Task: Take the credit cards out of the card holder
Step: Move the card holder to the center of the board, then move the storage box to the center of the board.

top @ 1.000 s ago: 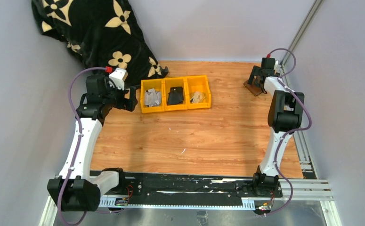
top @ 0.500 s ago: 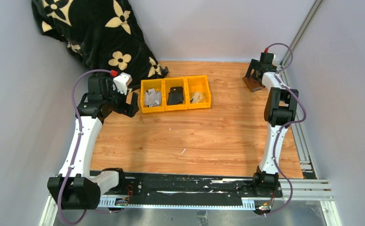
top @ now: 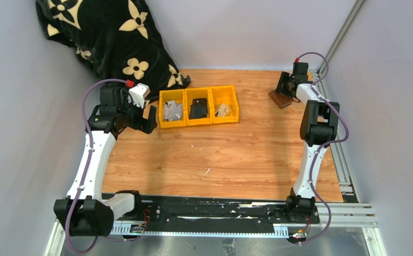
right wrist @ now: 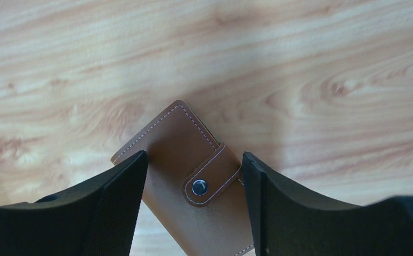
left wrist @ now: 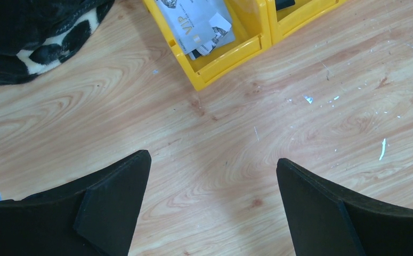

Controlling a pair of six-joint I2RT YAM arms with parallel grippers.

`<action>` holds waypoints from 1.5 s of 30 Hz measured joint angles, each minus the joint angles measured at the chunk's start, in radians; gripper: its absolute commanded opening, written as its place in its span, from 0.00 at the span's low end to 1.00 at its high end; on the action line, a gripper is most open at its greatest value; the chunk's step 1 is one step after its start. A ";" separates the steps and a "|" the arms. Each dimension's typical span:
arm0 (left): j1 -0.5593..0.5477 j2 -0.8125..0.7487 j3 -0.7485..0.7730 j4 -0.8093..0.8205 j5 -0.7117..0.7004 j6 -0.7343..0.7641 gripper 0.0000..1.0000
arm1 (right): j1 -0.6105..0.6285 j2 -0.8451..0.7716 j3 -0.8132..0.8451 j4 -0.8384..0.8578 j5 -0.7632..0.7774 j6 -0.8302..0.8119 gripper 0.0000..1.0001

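Observation:
The brown leather card holder (right wrist: 175,136), folded shut with its snap strap fastened, lies between my right gripper's (right wrist: 193,156) two fingers, which touch its two sides. In the top view it (top: 277,98) is at the far right of the wooden table, under the right gripper (top: 286,89). No cards show at the card holder. My left gripper (left wrist: 213,162) is open and empty above bare wood, just left of the yellow bins in the top view (top: 148,120).
Three joined yellow bins (top: 199,123) stand at the back middle; the left one (left wrist: 231,53) holds grey cards and papers (left wrist: 193,21). A black flowered blanket (top: 108,37) fills the back left corner. Grey walls close in both sides.
My right gripper has shifted left at the far right corner, and the card holder has moved and turned with it. The left gripper has swung slightly down and right.

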 measured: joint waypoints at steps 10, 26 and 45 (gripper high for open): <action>0.000 -0.019 0.000 0.001 -0.044 0.012 1.00 | 0.085 -0.210 -0.272 -0.082 -0.008 0.010 0.65; 0.000 0.053 0.015 0.103 -0.131 -0.074 1.00 | 0.436 -0.614 -0.784 -0.097 0.090 0.216 0.63; -0.005 0.560 0.216 0.271 -0.116 -0.283 0.68 | 0.917 -0.731 -0.949 -0.024 0.133 0.537 0.66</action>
